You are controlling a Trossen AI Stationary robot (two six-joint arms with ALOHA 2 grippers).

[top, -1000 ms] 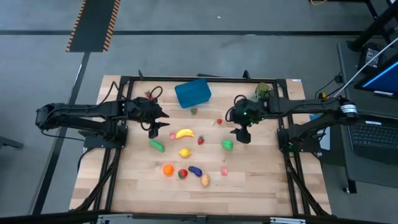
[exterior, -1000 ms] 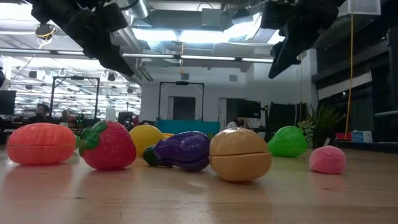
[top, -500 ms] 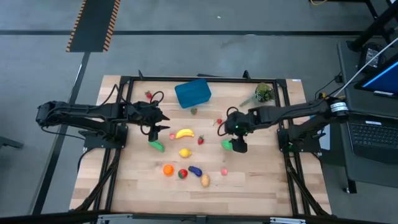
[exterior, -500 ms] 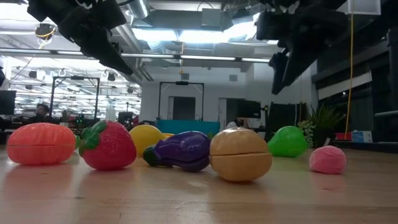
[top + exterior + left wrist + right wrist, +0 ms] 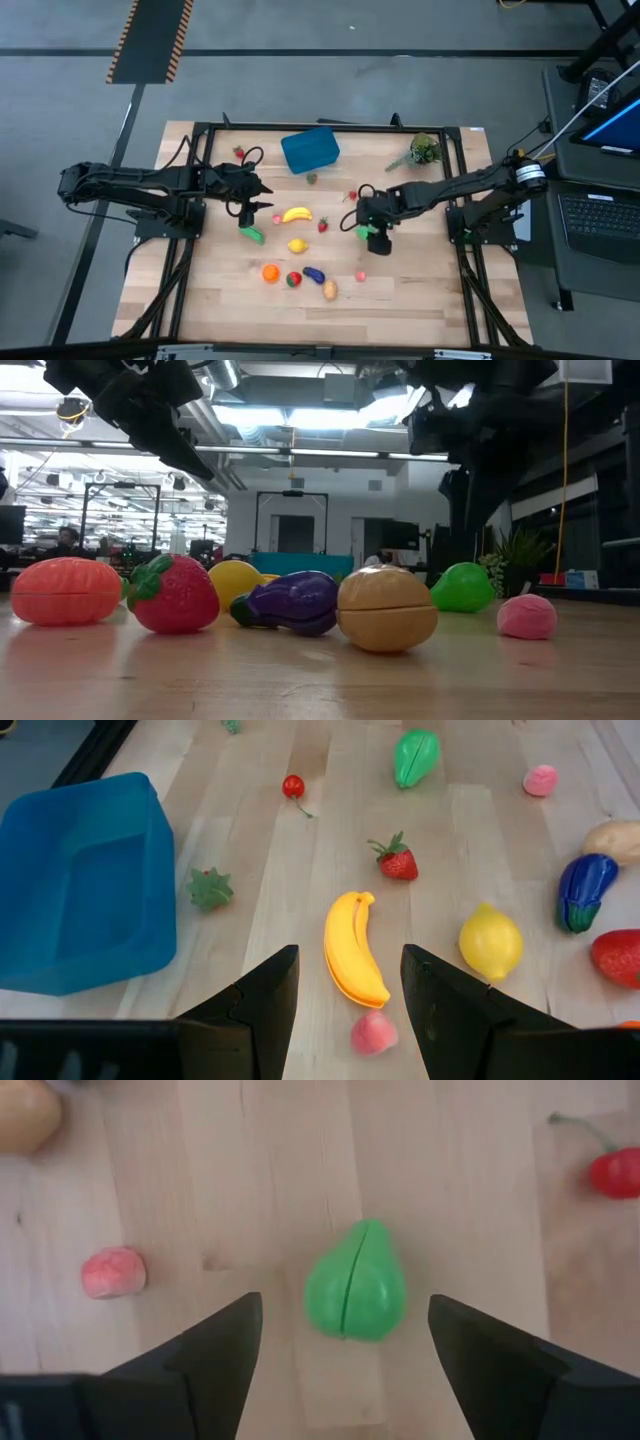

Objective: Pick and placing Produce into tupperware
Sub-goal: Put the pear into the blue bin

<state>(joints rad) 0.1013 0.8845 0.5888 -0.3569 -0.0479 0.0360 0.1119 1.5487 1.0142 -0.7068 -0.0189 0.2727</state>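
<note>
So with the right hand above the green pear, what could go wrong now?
1. The green pear is rounded and lies between the open fingers of the right hand; it may slip or roll when squeezed.
2. The pear seems split by a seam, so it might separate.
3. The tupperware is some way off; a weak grip could drop it.

table [image 5: 420,290]: pale matt wood; produce [image 5: 354,946]: glossy smooth plastic; tupperware [image 5: 80,885]: blue plastic

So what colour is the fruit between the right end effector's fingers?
Green pear, clearest in the right wrist view.
</note>
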